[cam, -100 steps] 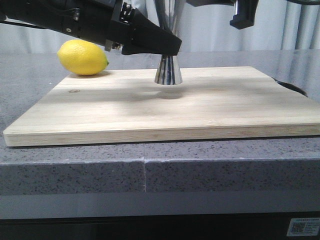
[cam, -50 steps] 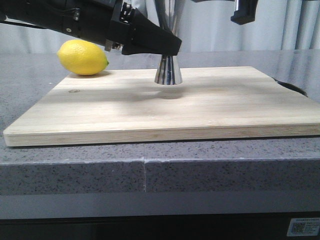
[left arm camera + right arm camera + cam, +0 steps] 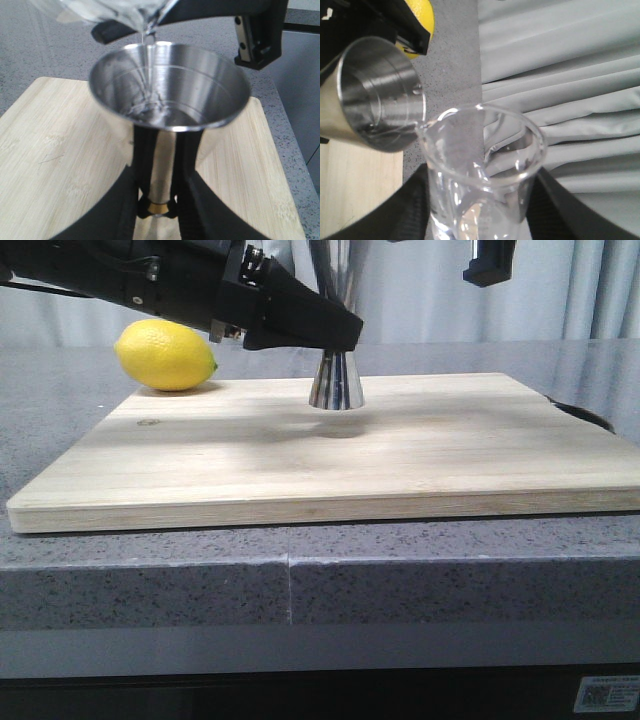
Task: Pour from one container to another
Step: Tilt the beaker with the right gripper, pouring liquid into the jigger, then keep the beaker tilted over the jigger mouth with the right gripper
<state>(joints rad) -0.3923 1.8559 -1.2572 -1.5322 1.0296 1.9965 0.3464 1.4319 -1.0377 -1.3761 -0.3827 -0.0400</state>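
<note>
I see the steel jigger (image 3: 167,95) upright just above the cutting board (image 3: 330,455), my left jaws clenched round its waist. Beyond, my right jaws grasp the tilted glass beaker (image 3: 482,172), its lip over the jigger's rim, liquid trickling in.

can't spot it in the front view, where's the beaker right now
The beaker is in the right gripper, tipped with its lip over the jigger, which is held over the board with the left gripper at its waist.

Clear glass beaker (image 3: 480,170) tilted between dark fingers (image 3: 410,210), lip over steel jigger (image 3: 375,95) rim; lemon (image 3: 422,17) beyond.
</note>
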